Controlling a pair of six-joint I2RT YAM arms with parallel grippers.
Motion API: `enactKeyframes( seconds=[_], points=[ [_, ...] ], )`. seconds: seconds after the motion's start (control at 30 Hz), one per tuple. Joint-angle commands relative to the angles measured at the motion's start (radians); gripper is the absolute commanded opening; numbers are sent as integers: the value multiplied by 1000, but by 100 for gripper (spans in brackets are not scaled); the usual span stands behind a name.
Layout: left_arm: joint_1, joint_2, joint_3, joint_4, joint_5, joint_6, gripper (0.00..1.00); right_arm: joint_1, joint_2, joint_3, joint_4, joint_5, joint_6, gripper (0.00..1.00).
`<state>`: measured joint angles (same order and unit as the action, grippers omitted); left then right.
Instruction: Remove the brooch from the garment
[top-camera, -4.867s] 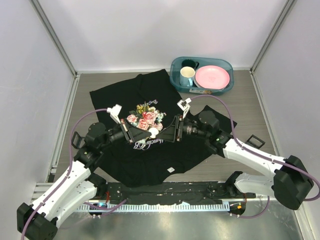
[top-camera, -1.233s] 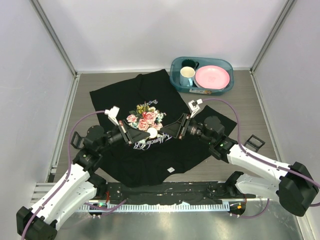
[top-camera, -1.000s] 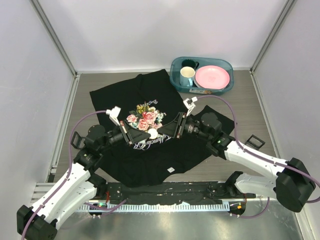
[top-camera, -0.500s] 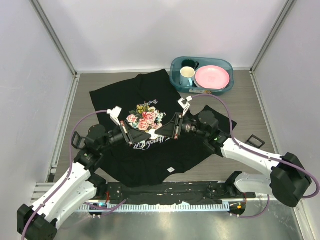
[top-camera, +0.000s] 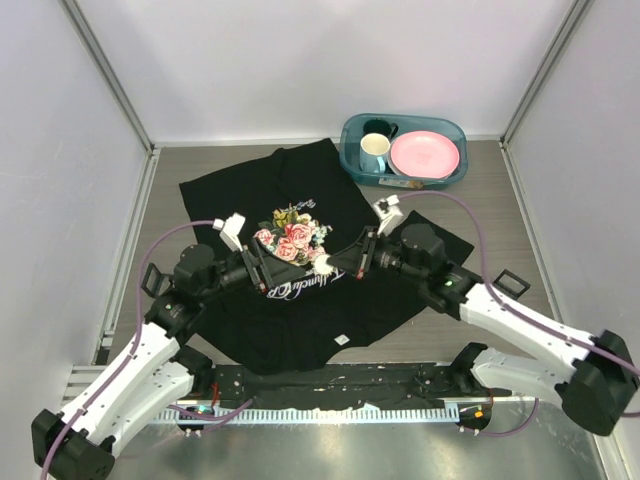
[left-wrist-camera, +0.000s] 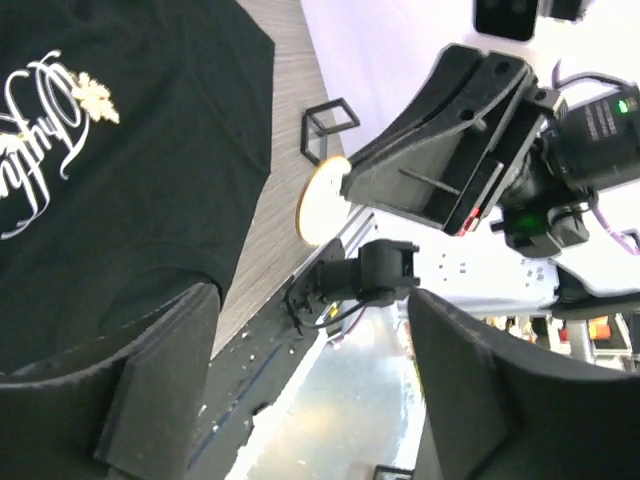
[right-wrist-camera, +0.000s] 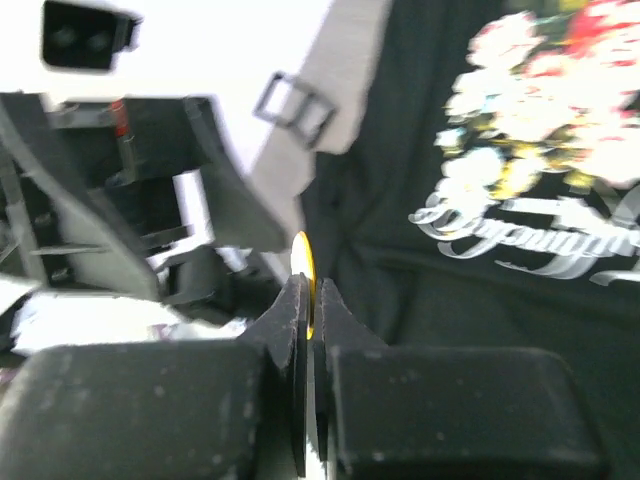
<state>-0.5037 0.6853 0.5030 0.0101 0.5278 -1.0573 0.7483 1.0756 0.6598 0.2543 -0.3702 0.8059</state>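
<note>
The garment (top-camera: 290, 310) is a black T-shirt with a pink-rose print, spread flat on the table. The brooch (top-camera: 322, 265) is a small round badge held above the print; it shows edge-on, orange-yellow, in the right wrist view (right-wrist-camera: 304, 262). My right gripper (top-camera: 334, 264) is shut on the brooch's rim (right-wrist-camera: 310, 292). In the left wrist view the brooch (left-wrist-camera: 322, 200) sticks out of the right gripper's fingers (left-wrist-camera: 420, 180). My left gripper (top-camera: 262, 270) stands open just left of it, fingers (left-wrist-camera: 160, 385) wide apart with nothing between them.
A teal bin (top-camera: 452, 128) at the back right holds two mugs and a pink plate (top-camera: 424, 154). A small black square frame (top-camera: 508, 283) lies on the table to the right. A white label (top-camera: 342, 340) sits near the shirt's collar.
The left gripper has opened and let go of the brooch. The right gripper has shut on it and drawn it slightly to the right.
</note>
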Motion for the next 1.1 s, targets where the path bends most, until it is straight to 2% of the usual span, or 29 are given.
enactKeyframes(
  seconds=[0.0, 0.07, 0.1, 0.2, 0.27, 0.4, 0.47, 0.6, 0.77, 1.07],
  points=[
    [2, -33, 120, -237, -83, 143, 84, -26, -138, 118, -566, 536, -122, 1],
    [4, -24, 169, -318, -97, 204, 88, -32, -155, 175, -724, 722, -84, 1],
    [2, -4, 187, -338, -94, 220, 88, -35, -155, 193, -872, 896, -67, 1],
    [4, 46, 238, -387, -52, 266, 88, -70, -137, 248, -1111, 1162, 27, 1],
    [4, 68, 256, -395, -20, 276, 88, -130, -114, 291, -1202, 1229, 61, 1],
    [2, 108, 270, -386, 31, 266, 88, -278, -52, 317, -1309, 1252, 70, 1],
    [2, 114, 275, -378, 47, 258, 88, -382, -28, 298, -1316, 1254, 59, 1],
    [4, 109, 276, -377, 60, 257, 88, -510, 50, 281, -1301, 1217, 9, 1],
    [4, 108, 259, -371, 72, 246, 88, -570, 194, 314, -1310, 1263, -2, 1],
    [2, 163, 304, -409, 92, 276, 87, -702, 264, 294, -1294, 1274, 29, 1]
  ],
)
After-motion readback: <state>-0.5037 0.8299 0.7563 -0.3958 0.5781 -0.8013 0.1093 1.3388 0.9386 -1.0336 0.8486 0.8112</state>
